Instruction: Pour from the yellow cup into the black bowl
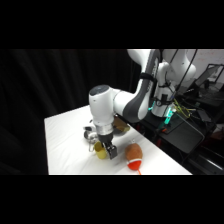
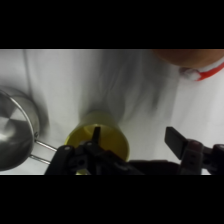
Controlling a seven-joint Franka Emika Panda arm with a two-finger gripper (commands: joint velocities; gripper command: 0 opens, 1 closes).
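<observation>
The yellow cup (image 2: 102,141) stands upright on the white table, seen from above at the bottom centre of the wrist view. In the side view the yellow cup (image 1: 101,152) sits just under my gripper (image 1: 106,148) near the table's front. My gripper (image 2: 136,139) is open. One finger (image 2: 96,134) hangs over the cup's mouth. The other finger (image 2: 176,140) stands well off to the cup's right, touching nothing. The black bowl is not identifiable in either view.
A shiny silver bowl with a handle (image 2: 12,132) lies close to the cup's left. An orange-and-red rounded object (image 1: 133,156) lies right of the cup near the table's front edge. Dark equipment and cables stand beyond the table's right side.
</observation>
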